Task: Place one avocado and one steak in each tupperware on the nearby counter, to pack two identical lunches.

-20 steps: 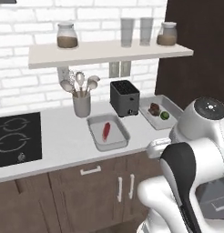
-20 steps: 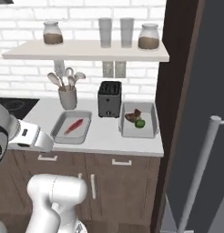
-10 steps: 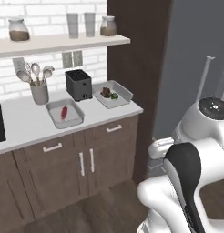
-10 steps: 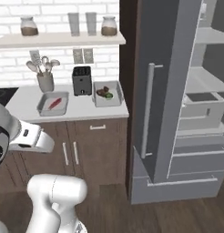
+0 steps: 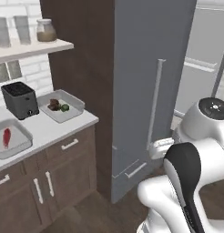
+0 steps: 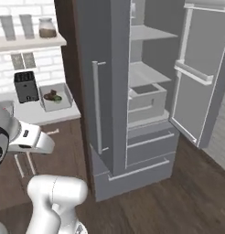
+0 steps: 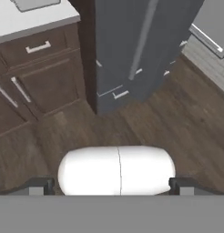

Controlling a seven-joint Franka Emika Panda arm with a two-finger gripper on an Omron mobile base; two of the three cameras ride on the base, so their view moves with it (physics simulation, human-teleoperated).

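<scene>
I see the near tupperware cut off by the left base view's left edge; the dark item beside the avocado is too small to identify

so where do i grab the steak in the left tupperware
Grip the red steak across its narrow middle, coming straight down from above. It lies flat and elongated in the shallow tupperware on the counter, whose low walls block a sideways approach.
</scene>
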